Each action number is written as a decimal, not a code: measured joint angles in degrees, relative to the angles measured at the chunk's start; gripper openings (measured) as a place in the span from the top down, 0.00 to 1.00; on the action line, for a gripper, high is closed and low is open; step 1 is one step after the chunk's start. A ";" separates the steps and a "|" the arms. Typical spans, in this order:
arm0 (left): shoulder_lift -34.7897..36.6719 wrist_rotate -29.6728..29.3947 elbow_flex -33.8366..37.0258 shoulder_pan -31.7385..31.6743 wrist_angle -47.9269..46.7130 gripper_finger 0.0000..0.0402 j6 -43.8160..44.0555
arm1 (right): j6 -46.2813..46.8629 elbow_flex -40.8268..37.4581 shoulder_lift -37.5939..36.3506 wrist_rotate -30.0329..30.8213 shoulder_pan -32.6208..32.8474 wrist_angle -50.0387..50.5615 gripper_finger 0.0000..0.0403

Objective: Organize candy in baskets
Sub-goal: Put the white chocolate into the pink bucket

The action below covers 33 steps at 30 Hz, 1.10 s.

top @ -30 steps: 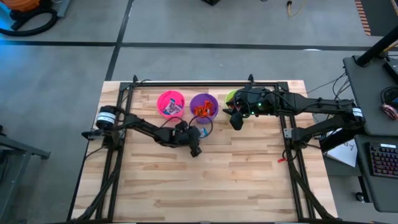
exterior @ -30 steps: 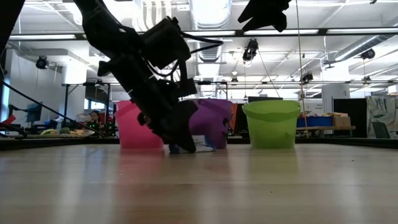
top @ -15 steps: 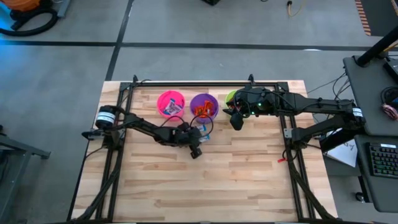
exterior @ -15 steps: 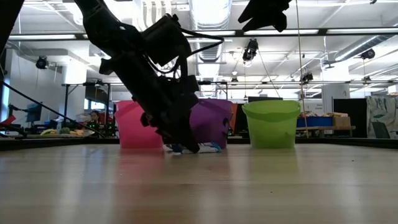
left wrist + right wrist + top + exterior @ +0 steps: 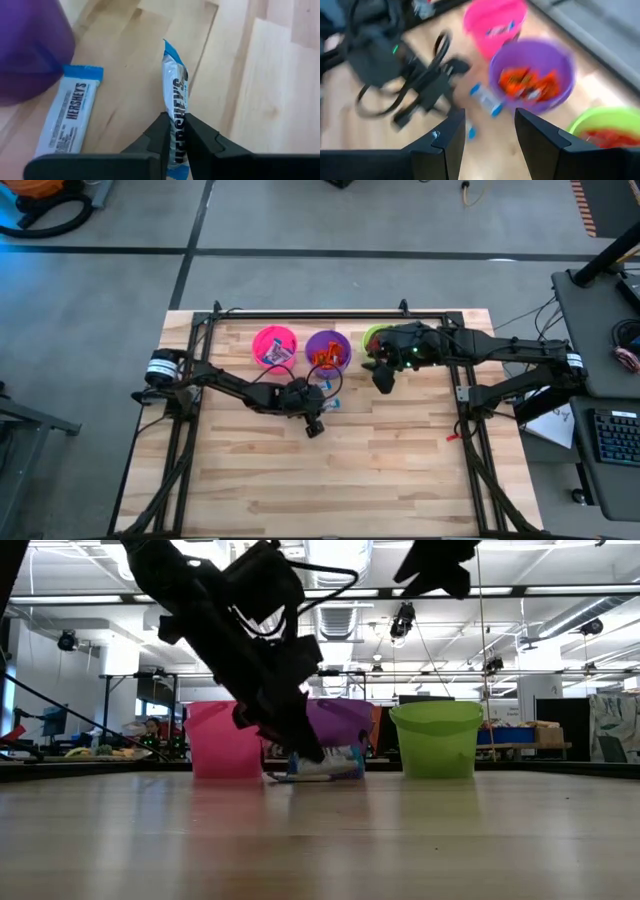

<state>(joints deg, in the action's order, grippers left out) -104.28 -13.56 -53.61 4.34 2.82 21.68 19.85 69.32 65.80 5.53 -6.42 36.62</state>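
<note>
The left gripper [image 5: 174,135] was clamped on a blue-and-white candy bar [image 5: 176,92] just beside the purple basket [image 5: 327,348]; it wanted a clean lift, then a handover to the right gripper. The right gripper [image 5: 487,132], jaws apart, hung near the green basket [image 5: 436,738].

**Three buckets and the other arm, seen past our right hand**

We look past our right hand [image 5: 489,145], whose two dark fingers [image 5: 442,142] stand well apart. Beyond them on the wooden tabletop [image 5: 365,135] sit the three baskets: the pink bucket [image 5: 495,24] with a blue-and-white piece inside, the purple bucket [image 5: 532,75] holding orange-wrapped candy [image 5: 527,84], and the lime green bucket [image 5: 605,127] with red wrappers showing. A blue-and-white bar [image 5: 486,100] lies on the wood just beside the purple bucket. The other dark arm [image 5: 395,60], with looping cables, reaches across nearby; we cannot tell how its fingers stand.
</note>
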 joint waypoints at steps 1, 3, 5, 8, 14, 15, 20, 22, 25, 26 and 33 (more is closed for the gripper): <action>0.01 0.01 0.00 0.00 -0.35 0.92 0.01 | 0.79 0.00 0.00 -1.78 0.00 1.42 0.59; -0.03 0.84 0.05 0.00 -0.90 0.92 -0.02 | 1.27 -0.07 0.00 -4.95 0.10 4.20 0.59; 0.01 1.65 -0.01 0.02 -0.30 0.92 -0.03 | -0.39 -0.97 0.00 -8.37 0.57 5.33 0.59; 0.55 2.76 -0.43 0.20 -0.41 0.97 -0.17 | -2.67 -3.30 0.00 -10.74 0.96 5.62 0.59; 1.37 2.77 -3.94 0.88 -0.83 0.98 -2.69 | -4.67 -10.42 0.00 -14.00 0.90 -0.79 0.59; 1.41 2.75 -4.64 0.98 -1.19 0.98 -3.40 | -4.81 -11.82 0.00 -15.07 0.92 -2.68 0.59; 2.09 2.16 -10.41 1.29 -5.58 0.98 -7.72 | -4.61 -16.99 0.00 -16.54 0.90 -9.44 0.59; 2.09 1.26 -13.26 1.31 -10.66 0.98 -10.48 | -4.64 -17.90 0.00 -16.50 0.90 -11.50 0.59; 2.09 -1.15 -16.97 1.29 -15.43 0.98 -15.79 | -4.87 -19.35 0.00 -16.52 0.92 -14.75 0.59; 2.09 -1.90 -17.98 1.29 -16.40 0.98 -17.41 | -4.87 -19.73 0.00 -16.52 0.92 -15.75 0.59; 2.09 -3.01 -21.55 1.14 -19.18 0.98 -23.08 | -6.78 -20.65 0.00 -16.51 0.92 -18.73 0.59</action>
<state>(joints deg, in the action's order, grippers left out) -102.19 -16.56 -75.17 5.48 -16.37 -1.40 13.07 48.66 65.80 -10.98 -5.50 17.89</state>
